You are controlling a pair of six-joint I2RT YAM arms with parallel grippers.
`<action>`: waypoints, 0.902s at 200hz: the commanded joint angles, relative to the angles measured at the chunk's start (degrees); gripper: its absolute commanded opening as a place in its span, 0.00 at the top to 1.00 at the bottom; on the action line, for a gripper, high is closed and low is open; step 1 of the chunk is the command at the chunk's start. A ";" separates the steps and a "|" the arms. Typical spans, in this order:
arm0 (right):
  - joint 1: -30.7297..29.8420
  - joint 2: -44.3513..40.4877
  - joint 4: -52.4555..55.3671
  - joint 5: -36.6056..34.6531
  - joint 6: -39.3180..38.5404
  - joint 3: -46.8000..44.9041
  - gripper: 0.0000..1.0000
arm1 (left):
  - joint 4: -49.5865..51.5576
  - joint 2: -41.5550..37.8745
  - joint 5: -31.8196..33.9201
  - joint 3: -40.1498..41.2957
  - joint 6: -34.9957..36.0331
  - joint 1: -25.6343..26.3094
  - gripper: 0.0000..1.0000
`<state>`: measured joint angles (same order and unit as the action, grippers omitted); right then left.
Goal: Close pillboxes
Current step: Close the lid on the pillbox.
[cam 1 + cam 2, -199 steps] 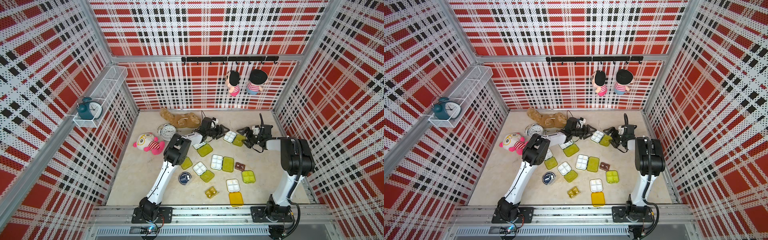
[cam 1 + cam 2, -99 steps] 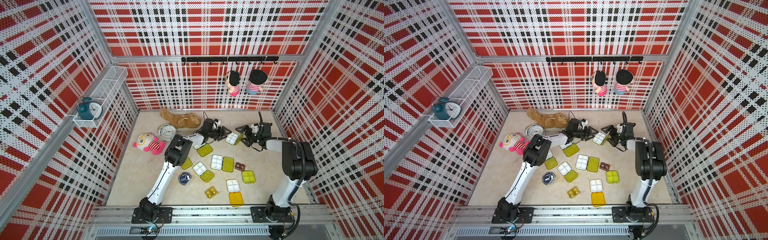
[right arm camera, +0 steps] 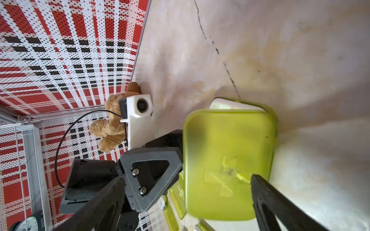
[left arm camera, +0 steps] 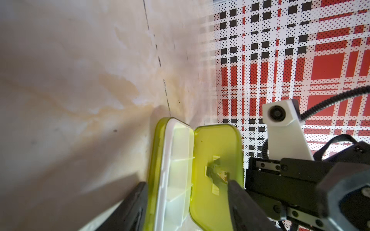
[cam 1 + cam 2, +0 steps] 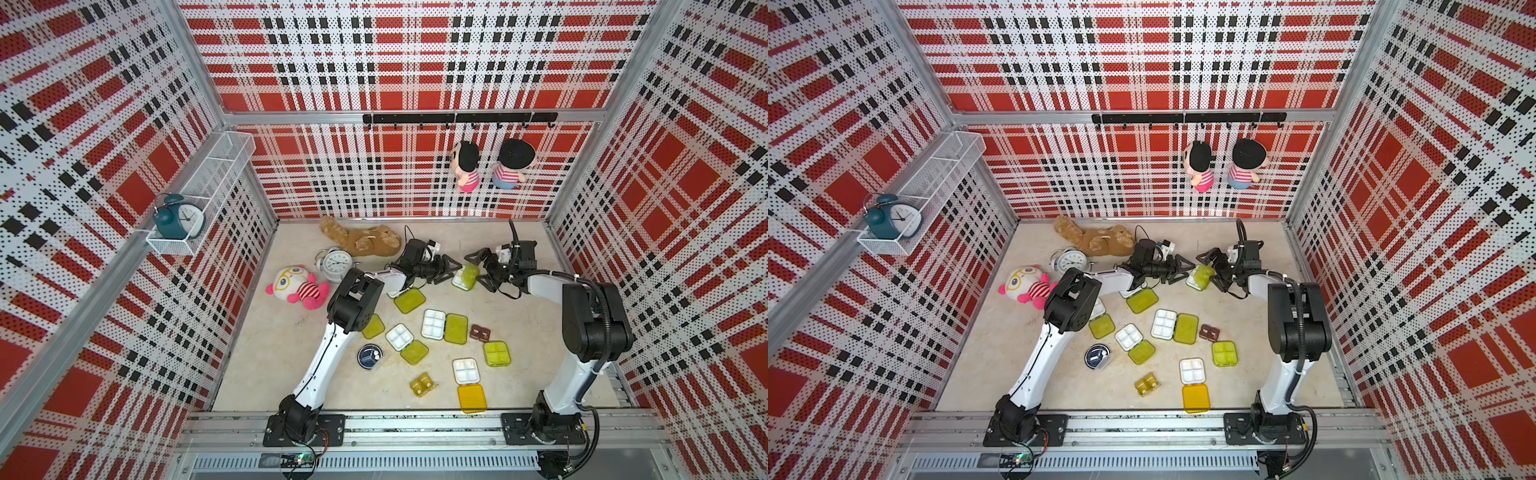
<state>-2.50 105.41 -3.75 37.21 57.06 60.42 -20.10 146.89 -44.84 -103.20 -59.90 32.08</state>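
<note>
**Workcell seen from the base rail toward the back wall.** Nearest me on the table (image 5: pixel 266 361), the orange-lidded pillbox (image 5: pixel 471 398) lies fully open, with its white tray on the far side of the lid. The small amber pillbox (image 5: pixel 423 384) sits just to its left.

One row back I see the round navy pillbox (image 5: pixel 370 356) on the left. On the right is the closed lime pillbox (image 5: pixel 496 353), its lid down, with the small brown pillbox (image 5: pixel 480 333) just behind it. Between these lie the open lime-lidded pillboxes (image 5: pixel 433 324), lids flat on the table. Another lime lid (image 5: pixel 409 300) shows beside the left arm.

Farther back, in both top views, the far pillbox (image 5: pixel 466 277) sits between the two grippers, its lime lid raised partway over the white tray.

- **Left gripper** (image 5: pixel 452 271)**:** the jaws stand apart, and in the left wrist view one finger lies on each side of the box. I cannot tell whether they pinch it.
- **Right gripper** (image 5: pixel 478 270)**:** the jaws are spread wide and grasp nothing. In the right wrist view one fingertip (image 3: pixel 255 178) rests against the lid's outer face.

Beyond the left gripper and to its left are the white alarm clock (image 5: pixel 336 262) and the teddy bear (image 5: pixel 365 241). Farthest of all, two dolls (image 5: pixel 467 166) hang on the back wall.
</note>
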 commanded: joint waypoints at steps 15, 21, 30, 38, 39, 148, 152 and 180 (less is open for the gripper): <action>-0.71 -0.19 -1.65 -0.80 1.03 1.04 0.00 | -1.74 -3.98 -0.88 1.41 0.03 -0.85 0.34; -0.71 -0.43 -1.74 -0.87 1.09 0.76 0.00 | -1.70 -4.14 -0.90 1.54 -0.05 -0.94 0.34; -0.66 -0.91 -1.94 -0.92 1.05 0.33 0.00 | -1.73 -4.37 -0.88 1.74 -0.09 -1.29 0.34; -0.69 -1.29 -1.94 -1.04 0.95 0.00 0.00 | -1.71 -4.51 -1.02 1.85 -0.05 -1.55 0.34; -0.72 -1.36 -1.95 -1.07 0.95 -0.02 0.00 | -1.70 -4.55 -1.03 1.85 -0.05 -1.61 0.34; -0.26 -3.42 5.08 1.14 -4.81 3.04 0.06 | -1.42 -10.66 -2.43 6.03 1.12 -3.93 0.34; -0.27 -3.38 4.73 1.46 -4.57 3.03 0.06 | -1.15 -11.33 -2.36 6.33 1.25 -4.26 0.34; -0.32 -2.15 1.96 4.06 -2.17 3.35 0.15 | 1.70 -16.03 -2.28 8.87 3.49 -6.61 0.34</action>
<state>-2.90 103.81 0.51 38.65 53.43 62.41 -19.66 137.05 -46.46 -95.72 -59.33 28.14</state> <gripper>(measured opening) 0.870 0.662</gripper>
